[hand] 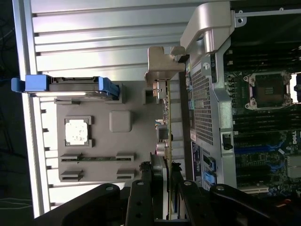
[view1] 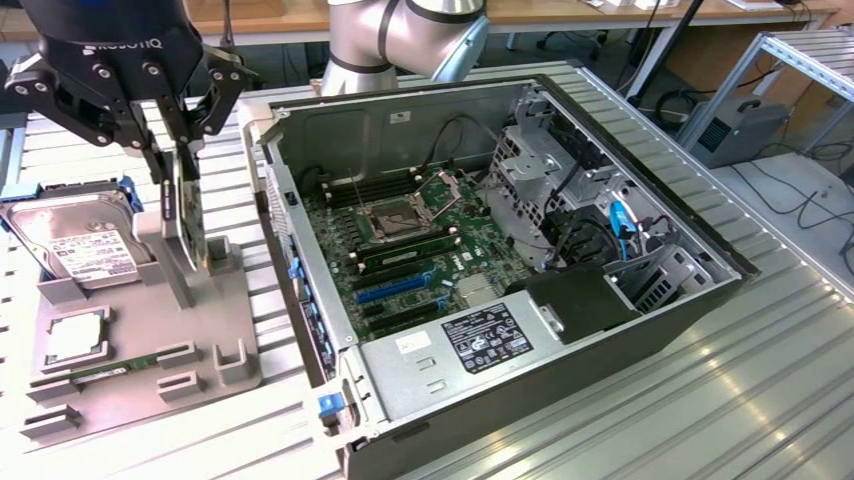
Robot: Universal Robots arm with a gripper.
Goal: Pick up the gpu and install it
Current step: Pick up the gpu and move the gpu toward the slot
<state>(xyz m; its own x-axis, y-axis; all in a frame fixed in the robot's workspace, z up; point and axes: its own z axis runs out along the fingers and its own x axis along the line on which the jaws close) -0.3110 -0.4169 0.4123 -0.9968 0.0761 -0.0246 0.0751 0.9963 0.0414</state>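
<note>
The gpu [view1: 191, 215] is a thin dark card standing on edge in the grey parts holder [view1: 230, 322], at the exterior view's left of the open computer case [view1: 407, 365]. My gripper [view1: 178, 150] comes down from above, and its black fingers press both faces of the card's top edge, so it is shut on the card. The wrist view looks along the gpu [hand: 168, 136] edge-on, with its silvery bracket [hand: 162, 66] at the far end and the gripper [hand: 167, 181] clamped on the near end. The card's lower edge sits at the holder's upright post; I cannot tell whether it has lifted clear.
On the holder lie a silver hard drive [view1: 80, 245] in a blue caddy, a square processor [view1: 74, 335] and a green memory stick [view1: 114, 368]. Inside the case, the motherboard [view1: 400, 250] shows a blue expansion slot [view1: 394, 288]. The case's side wall [hand: 211, 94] stands close beside the card.
</note>
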